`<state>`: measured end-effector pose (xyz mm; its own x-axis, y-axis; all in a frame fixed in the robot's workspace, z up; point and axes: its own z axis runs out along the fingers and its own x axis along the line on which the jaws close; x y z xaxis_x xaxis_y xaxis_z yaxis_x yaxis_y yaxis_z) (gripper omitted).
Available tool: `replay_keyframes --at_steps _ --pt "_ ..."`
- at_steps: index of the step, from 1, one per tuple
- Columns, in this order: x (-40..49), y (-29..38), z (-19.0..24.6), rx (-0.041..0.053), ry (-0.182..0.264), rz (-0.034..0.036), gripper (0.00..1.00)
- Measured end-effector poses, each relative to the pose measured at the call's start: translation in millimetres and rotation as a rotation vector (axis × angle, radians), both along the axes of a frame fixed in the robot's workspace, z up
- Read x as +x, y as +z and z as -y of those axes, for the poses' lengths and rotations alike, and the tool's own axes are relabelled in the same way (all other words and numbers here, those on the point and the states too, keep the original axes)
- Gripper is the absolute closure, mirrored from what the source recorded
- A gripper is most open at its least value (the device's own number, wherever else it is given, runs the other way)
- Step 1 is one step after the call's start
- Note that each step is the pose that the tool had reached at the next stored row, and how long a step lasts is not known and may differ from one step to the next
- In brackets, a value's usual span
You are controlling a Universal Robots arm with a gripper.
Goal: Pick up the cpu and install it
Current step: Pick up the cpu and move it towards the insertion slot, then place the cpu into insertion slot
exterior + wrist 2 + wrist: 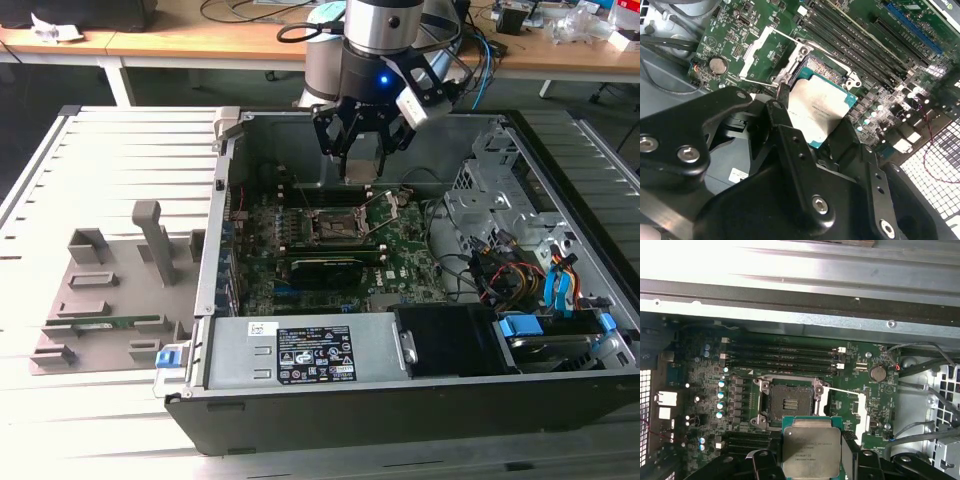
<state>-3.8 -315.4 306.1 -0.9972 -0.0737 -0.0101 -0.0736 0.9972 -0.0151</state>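
Observation:
My gripper (362, 158) hangs inside the open computer case, shut on the cpu (360, 166), a flat square chip with a dull silvery top. It is held a little above and behind the empty dark socket (335, 228) on the green motherboard. In both wrist views the cpu (815, 112) (811, 450) sits between the black fingers (852, 460), its green edge showing. The socket (787, 405) lies open, contact field bare, beside the held chip. The socket (822, 67) is partly covered by the chip in the second wrist view.
The socket's metal load plate (857, 407) is swung aside. Memory slots (785, 360) run along the socket. A power supply (300, 355) fills the case front, with a drive cage and cables (520, 270) at the exterior view's right. A grey fixture tray (60, 355) holding a green memory stick (120, 322) lies at the left.

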Motion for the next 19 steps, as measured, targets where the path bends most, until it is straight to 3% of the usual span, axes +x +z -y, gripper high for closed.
replay_keyframes --at_steps 9,16,18,19 --pt "0.0 -0.1 0.0 -0.0001 -0.007 0.0001 0.45" --pt "0.0 -0.2 0.0 -0.0020 -0.093 0.0001 0.45" --pt "0.0 -0.2 0.0 -0.0039 -0.157 0.0001 0.45" --pt "0.0 -0.2 0.0 -0.0048 -0.165 0.0001 0.45"
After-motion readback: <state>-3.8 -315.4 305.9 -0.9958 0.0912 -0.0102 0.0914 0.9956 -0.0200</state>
